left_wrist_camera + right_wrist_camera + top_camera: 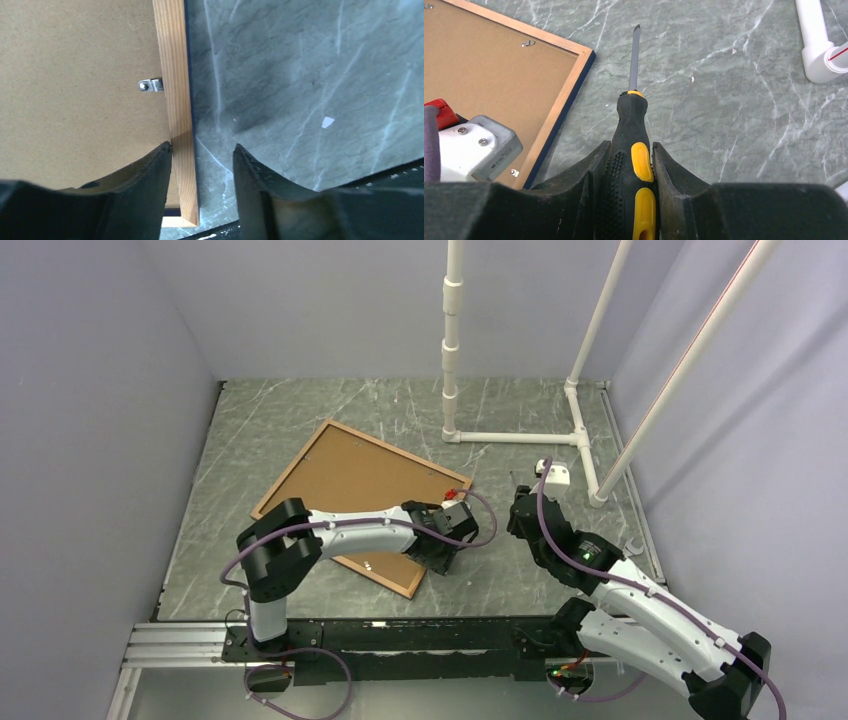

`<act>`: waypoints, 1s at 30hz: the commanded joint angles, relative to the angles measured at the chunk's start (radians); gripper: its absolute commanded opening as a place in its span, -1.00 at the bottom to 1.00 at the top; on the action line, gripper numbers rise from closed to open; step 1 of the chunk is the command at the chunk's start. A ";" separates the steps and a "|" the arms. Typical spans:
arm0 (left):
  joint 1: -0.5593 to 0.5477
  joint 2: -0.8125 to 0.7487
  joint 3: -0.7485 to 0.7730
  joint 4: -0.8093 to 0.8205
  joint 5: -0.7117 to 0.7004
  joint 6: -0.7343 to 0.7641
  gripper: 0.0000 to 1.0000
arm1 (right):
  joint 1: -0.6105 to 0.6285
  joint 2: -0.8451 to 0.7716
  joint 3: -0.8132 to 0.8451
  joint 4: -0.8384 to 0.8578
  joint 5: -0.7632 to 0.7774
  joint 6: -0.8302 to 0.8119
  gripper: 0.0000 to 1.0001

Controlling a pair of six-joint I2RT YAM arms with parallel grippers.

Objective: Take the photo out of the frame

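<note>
The frame (385, 445) lies face down on the grey marble table, its wooden rear rim up and its navy edge (569, 90) showing at the side. The photo's brown hardboard back (345, 475) fills it; the printed face is hidden. A metal clip (151, 85) on the rim holds the back (75, 85). My left gripper (202, 146) is open and straddles the frame's right rim (176, 75) near the near corner, one finger over the hardboard, the other over the table. My right gripper (630, 144) is shut on a black-and-yellow screwdriver (629, 115), right of the frame, blade pointing away.
A white PVC pipe stand (452, 340) rises at the back, with a bar along the table to the right (819, 45). A small white camera mount sits on my right wrist. Grey walls close three sides. A metal rail (180, 645) runs along the near edge.
</note>
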 commanded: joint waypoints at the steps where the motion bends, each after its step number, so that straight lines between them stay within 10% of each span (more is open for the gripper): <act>1: -0.020 0.019 0.041 -0.047 -0.094 -0.035 -0.06 | -0.003 -0.028 -0.004 -0.013 0.036 0.018 -1.00; 6: -0.020 0.068 0.070 -0.112 -0.155 -0.087 -0.65 | -0.003 -0.030 0.001 -0.020 0.058 0.030 -1.00; 21: 0.152 0.057 -0.149 0.014 -0.005 -0.280 -1.00 | -0.003 -0.004 -0.017 0.040 0.051 0.013 -1.00; 30: 0.207 -0.063 -0.227 -0.055 -0.150 -0.459 -1.00 | -0.003 0.021 -0.029 0.078 0.022 0.014 -1.00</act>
